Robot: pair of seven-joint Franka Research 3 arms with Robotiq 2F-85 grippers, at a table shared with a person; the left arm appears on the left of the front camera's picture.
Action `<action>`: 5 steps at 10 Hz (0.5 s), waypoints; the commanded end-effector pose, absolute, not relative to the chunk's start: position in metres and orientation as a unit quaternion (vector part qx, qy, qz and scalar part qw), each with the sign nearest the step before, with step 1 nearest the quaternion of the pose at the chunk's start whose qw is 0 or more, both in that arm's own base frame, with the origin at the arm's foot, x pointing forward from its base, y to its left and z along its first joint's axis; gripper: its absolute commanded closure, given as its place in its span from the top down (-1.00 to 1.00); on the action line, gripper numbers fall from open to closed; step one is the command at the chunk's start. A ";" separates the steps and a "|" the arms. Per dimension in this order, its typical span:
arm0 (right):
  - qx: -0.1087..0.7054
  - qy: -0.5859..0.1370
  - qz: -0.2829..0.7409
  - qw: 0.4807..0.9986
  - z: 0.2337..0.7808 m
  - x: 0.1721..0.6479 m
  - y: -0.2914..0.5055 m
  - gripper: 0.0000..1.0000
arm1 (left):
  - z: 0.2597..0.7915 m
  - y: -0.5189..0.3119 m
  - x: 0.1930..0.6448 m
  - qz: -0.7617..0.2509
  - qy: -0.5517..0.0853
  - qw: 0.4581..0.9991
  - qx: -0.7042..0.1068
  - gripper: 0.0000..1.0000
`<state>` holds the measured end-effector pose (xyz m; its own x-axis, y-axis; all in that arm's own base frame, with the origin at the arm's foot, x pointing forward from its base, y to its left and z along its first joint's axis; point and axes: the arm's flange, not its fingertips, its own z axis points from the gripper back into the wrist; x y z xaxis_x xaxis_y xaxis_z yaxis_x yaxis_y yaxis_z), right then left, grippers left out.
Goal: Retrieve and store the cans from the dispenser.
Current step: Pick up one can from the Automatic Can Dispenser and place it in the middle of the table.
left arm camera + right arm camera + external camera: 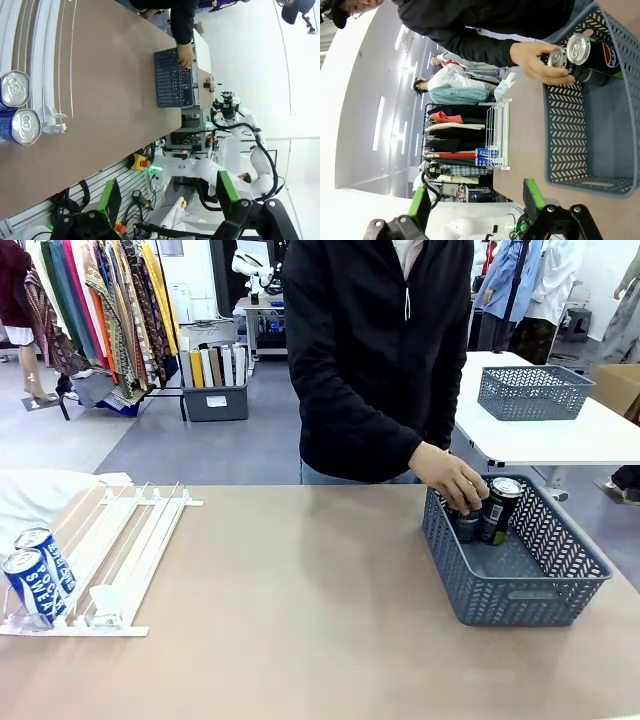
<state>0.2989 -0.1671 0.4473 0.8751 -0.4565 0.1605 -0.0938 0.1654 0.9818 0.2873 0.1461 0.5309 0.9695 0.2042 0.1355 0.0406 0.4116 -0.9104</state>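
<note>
Table left: dispenser | its near end: two cans | right: basket | inside, far corner: two more cans under hand

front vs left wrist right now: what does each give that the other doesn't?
Front view: a black Pepsi can standing in the grey basket by the person's hand, the side lettering on the two blue cans, and a second basket on the far white table.
Left wrist view: the blue cans' silver tops with pull tabs, and the left gripper, open, nothing between its green pads.
Both: the dispenser with the two blue cans at its stopper end, the grey basket, and the hand reaching into it.
</note>
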 end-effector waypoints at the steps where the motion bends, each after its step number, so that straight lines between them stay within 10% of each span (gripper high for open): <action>1: 0.637 -0.220 -0.119 0.729 0.451 0.299 -0.167 1.00 | 0.531 0.145 0.287 0.048 -0.117 0.827 -0.548 1.00; 5: 0.637 -0.220 -0.119 0.729 0.451 0.299 -0.167 1.00 | 0.531 0.145 0.287 0.048 -0.117 0.827 -0.548 1.00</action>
